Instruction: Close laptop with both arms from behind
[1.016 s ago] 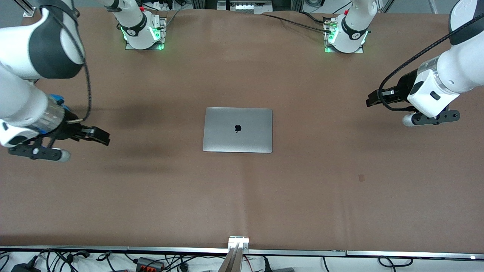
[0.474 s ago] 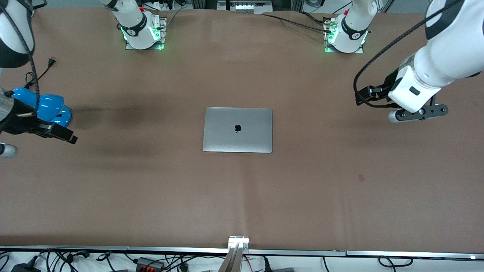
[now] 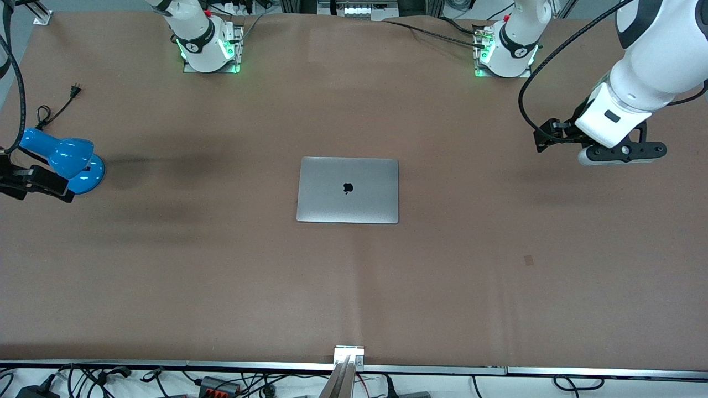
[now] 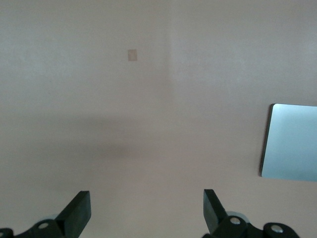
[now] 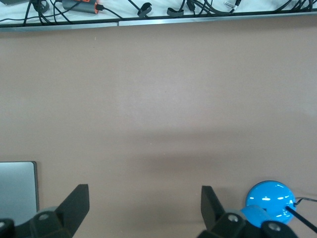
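Mid-table, shut laptop [image 3: 347,189], fingers [image 4: 78,212] well apart

Laptop [image 3: 347,189]: silver-grey lid w/ dark apple logo. Bench [image 3: 442,265]: plain brown cover, small darker square patch [image 3: 529,260]. Lamp [image 3: 61,157]: bright blue, black cord. Arms white w/ dark grey joints, black cables; left gripper [image 4: 146,210] & right gripper [image 5: 143,206] black. Arm bases glow green.

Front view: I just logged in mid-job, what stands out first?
A closed silver laptop lies flat mid-table, its lid logo facing up. Both arms wait wide of it, hands open: the left hand over bare table at its own end, the right hand over the blue desk lamp at the other.
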Available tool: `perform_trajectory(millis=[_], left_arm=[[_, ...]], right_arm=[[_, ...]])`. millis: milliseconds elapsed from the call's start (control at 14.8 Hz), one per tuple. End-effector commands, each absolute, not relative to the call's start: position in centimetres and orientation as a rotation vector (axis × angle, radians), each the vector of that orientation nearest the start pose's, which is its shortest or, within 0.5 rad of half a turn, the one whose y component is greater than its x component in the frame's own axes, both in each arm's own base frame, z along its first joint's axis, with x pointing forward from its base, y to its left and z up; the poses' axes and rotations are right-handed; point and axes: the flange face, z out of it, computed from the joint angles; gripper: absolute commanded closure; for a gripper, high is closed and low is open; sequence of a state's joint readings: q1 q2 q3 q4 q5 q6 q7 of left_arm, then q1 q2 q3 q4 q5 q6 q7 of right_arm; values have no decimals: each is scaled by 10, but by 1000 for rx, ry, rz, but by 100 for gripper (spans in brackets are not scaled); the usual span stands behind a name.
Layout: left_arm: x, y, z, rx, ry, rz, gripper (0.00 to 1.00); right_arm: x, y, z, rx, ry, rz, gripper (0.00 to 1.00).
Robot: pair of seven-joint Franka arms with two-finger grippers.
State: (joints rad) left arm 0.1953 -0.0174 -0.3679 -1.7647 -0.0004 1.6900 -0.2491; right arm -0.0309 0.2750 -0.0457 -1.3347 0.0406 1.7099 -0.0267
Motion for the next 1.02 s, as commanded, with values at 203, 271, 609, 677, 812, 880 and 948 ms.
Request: perform_trajectory(millis=[203, 271, 609, 677, 812, 880, 948], left_arm=[[532, -107, 555, -3114, -101, 64, 0], [532, -108, 555, -3114, -113, 61, 0], [531, -109, 555, -3109, -133, 79, 0], [530, -110, 554, -3109, -128, 81, 0], [530, -110, 554, -3110, -131, 82, 0], [530, -110, 554, -3110, -131, 82, 0], [530, -111, 555, -3110, -128, 80, 0]], right_arm=[[620, -41, 575, -3132, 53, -150, 0], [611, -41, 570, -3133, 54, -155, 0], [566, -35, 556, -3161, 16, -178, 0], [565, -34, 559, -3170, 8, -166, 0], [561, -35, 563, -3179, 8, -141, 0], [561, -34, 563, -3179, 6, -136, 0], [561, -34, 563, -3179, 8, -136, 0]])
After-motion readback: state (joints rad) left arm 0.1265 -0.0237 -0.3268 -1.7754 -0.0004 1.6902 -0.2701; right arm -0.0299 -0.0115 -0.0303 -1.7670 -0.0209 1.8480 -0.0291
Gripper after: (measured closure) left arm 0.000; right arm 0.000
